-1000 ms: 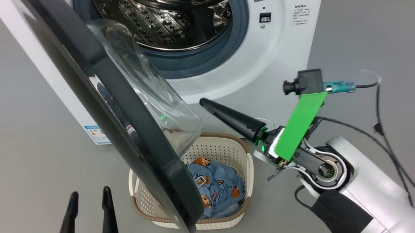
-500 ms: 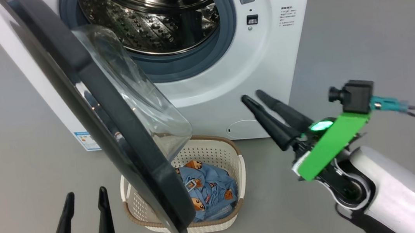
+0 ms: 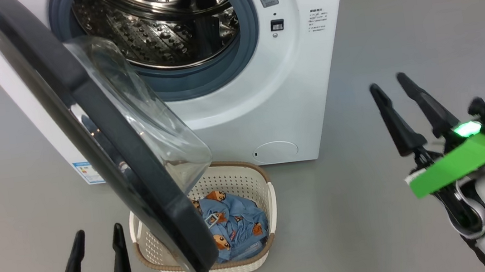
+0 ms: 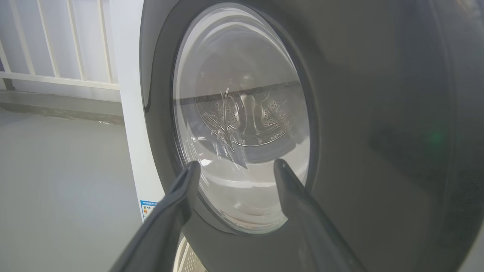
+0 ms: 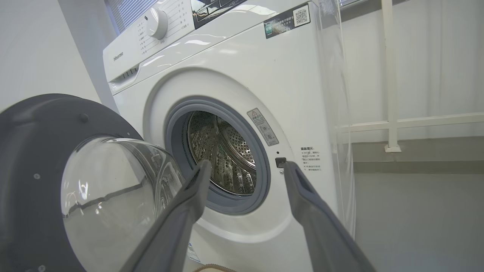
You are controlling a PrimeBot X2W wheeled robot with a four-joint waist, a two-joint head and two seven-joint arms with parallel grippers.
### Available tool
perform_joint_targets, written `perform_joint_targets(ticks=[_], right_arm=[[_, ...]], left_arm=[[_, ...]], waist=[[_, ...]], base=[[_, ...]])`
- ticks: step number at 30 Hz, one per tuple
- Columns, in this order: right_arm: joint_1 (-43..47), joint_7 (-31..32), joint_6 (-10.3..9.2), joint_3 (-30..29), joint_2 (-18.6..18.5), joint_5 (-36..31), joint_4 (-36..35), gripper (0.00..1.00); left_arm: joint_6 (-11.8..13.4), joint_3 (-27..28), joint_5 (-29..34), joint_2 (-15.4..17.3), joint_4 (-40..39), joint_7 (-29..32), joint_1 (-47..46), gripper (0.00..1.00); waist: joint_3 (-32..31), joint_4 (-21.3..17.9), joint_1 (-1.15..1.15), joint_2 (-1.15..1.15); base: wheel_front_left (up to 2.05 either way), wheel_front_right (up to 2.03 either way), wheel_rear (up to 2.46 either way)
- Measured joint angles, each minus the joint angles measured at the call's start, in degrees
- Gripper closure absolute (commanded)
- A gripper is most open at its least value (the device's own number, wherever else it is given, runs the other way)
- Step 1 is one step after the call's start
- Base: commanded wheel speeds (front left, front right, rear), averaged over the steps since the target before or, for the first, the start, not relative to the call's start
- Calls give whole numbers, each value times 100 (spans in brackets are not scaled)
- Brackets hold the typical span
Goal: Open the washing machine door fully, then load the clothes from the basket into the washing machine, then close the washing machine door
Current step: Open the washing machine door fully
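right tool [image 3: 387, 81], fingers apart, hangs well right of the washing machine door [image 3: 137, 175].

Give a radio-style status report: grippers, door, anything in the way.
Left gripper, right gripper: jaws open, empty. Washing machine door open, not swung right back. Door edge overhangs basket, covering part of clothes.
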Motion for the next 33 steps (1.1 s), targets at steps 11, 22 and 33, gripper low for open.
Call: perform_joint_targets(ticks=[11, 22, 33], right_arm=[[1321, -5, 0, -1745, 705, -1492, -647, 0], [2192, -21, 0, -2750, 1291, -2094, -1285, 0], [2747, -21, 0, -3230, 1717, -2564, -1500, 0]], left_arm=[[0, 49, 52, -1, -2, 0, 8, 0], [0, 88, 60, 0, -8, 0, 32, 0], [0, 162, 81, 0, -15, 0, 57, 0]], waist=[[-10, -138, 0, 0], [-33, -231, 0, 0], [6, -344, 0, 0]], base=[[0, 0, 0], [0, 0, 0], [0, 0, 0]])
